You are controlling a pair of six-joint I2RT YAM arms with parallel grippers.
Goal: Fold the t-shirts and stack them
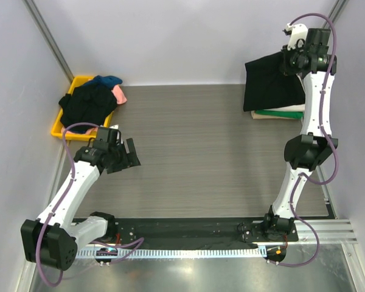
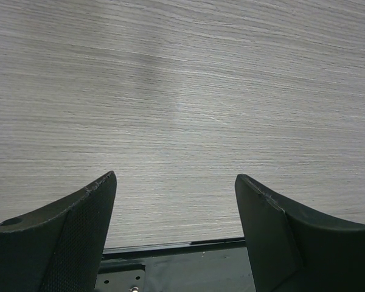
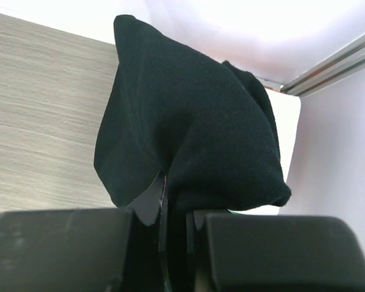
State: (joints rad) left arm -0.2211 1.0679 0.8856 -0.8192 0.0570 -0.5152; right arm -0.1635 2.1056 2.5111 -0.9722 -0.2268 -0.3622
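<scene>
Your right pincer (image 1: 294,59) (image 3: 176,207) is clamped on the black shirt (image 1: 271,82) (image 3: 188,121), pinching a bunched edge. The cloth hangs from its fingers and drapes towards the table (image 1: 194,140). Beneath that hanging cloth lie a folded green shirt (image 1: 281,112) and a white shirt (image 1: 274,117) under it, both by the wall.

Your left pincer (image 1: 131,156) (image 2: 175,201) is spread wide and grips nothing, with bare table under it. Beyond it and to its left sits the tray (image 1: 56,128), holding a heap (image 1: 90,100) of dark, blue and pink shirts.
</scene>
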